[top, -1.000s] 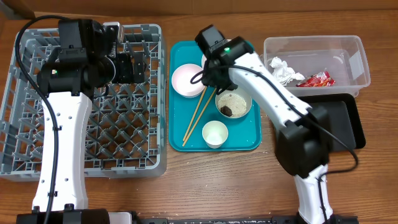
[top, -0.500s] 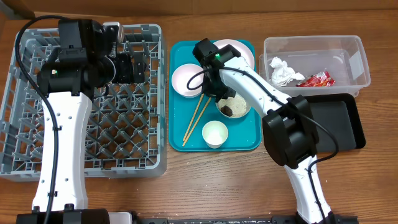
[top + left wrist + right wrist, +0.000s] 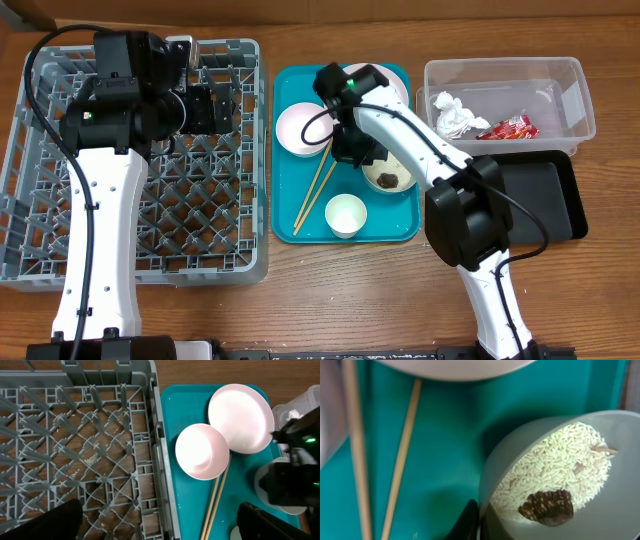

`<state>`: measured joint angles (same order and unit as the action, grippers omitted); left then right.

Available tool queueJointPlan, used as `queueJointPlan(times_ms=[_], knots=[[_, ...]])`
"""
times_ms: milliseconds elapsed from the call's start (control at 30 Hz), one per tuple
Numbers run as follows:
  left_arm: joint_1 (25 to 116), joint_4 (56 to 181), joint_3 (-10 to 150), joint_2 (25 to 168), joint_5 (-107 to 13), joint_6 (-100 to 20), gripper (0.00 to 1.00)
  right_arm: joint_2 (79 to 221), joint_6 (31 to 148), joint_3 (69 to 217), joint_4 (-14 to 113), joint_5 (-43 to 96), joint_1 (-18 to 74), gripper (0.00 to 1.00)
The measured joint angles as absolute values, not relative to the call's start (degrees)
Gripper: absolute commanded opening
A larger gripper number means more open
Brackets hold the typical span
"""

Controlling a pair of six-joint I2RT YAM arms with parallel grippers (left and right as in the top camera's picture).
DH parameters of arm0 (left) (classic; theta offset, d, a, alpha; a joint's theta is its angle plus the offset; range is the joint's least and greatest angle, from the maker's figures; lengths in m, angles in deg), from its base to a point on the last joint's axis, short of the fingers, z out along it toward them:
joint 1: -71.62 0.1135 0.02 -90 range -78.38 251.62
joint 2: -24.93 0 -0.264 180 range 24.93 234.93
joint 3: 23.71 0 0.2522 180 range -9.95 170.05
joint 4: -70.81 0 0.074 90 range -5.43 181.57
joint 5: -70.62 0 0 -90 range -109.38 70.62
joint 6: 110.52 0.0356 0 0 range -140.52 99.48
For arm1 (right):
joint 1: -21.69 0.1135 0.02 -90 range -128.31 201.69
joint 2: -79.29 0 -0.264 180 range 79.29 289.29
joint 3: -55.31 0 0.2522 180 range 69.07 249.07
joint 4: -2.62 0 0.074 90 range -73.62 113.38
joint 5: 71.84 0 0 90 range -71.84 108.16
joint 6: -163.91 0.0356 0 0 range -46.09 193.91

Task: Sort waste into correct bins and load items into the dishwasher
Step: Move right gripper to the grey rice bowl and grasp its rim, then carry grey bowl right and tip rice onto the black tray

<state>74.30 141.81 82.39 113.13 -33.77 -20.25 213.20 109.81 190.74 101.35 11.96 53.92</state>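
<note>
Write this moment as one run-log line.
right gripper: shut on grey bowl rim | bowl contents: rice, brown lump | left gripper: open over dish rack

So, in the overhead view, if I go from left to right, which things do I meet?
grey dish rack → pinkish bowl → rice bowl → white tissue → red wrapper
</note>
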Motion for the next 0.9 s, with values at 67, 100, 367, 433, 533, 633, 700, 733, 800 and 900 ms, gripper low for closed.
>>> queueJointPlan(times_ms=[67, 100, 367, 433, 533, 633, 700, 733, 800, 900], knots=[[74.30, 141.78, 82.39, 113.13, -33.75, -20.27, 1.00, 213.15, 109.07, 194.50, 104.69, 12.38, 53.92, 0.04], [74.30, 141.81, 82.39, 113.13, -33.77, -20.27, 1.00, 212.85, 108.52, 196.38, 106.64, 12.64, 53.92, 0.04], [74.30, 141.78, 82.39, 113.13, -33.75, -20.25, 1.00, 201.85, 105.29, 200.66, 113.48, 15.18, 53.00, 0.04], [74.30, 141.78, 82.39, 113.13, -33.77, -20.27, 1.00, 198.18, 104.52, 200.64, 113.48, 15.99, 51.77, 0.04], [74.30, 141.78, 82.39, 113.13, -33.75, -20.25, 1.00, 192.89, 103.41, 199.48, 113.32, 16.49, 49.59, 0.04], [74.30, 141.78, 82.39, 113.13, -33.77, -20.27, 1.00, 187.84, 102.97, 194.63, 113.50, 16.38, 47.69, 0.04], [74.30, 141.78, 82.39, 113.13, -33.75, -20.27, 1.00, 184.72, 102.64, 189.49, 113.00, 16.18, 46.46, 0.04], [74.30, 141.83, 82.39, 113.13, -33.75, -20.27, 1.00, 183.47, 102.56, 186.81, 111.99, 16.20, 45.90, 0.04], [74.30, 141.81, 82.43, 113.13, -33.77, -20.27, 1.00, 180.46, 102.21, 178.85, 107.38, 16.42, 44.34, 0.04], [74.30, 141.78, 82.45, 113.13, -33.77, -20.27, 1.00, 177.61, 101.13, 168.69, 101.46, 17.69, 41.39, 0.04]])
